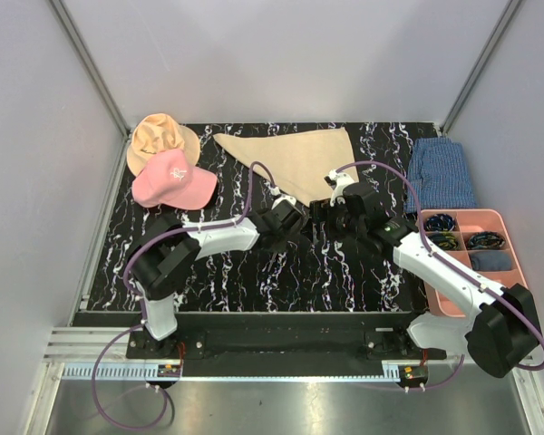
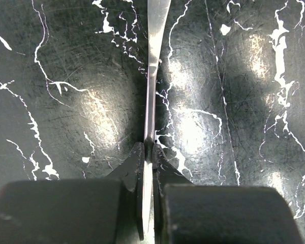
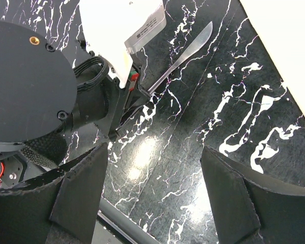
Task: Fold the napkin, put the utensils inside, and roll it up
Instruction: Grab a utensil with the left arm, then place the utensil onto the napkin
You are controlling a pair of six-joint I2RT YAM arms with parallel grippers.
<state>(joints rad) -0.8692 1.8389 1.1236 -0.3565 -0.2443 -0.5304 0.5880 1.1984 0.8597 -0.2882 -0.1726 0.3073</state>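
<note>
While knife lies off napkin, progress: early.
Fold: done, triangle at far-centre table.
left gripper: pinching knife handle, near napkin.
right gripper: spread, empty.
Remaining: utensils in, roll.

One tan hat, one pink cap — one napkin, one blue cloth, one tray — one knife.
</note>
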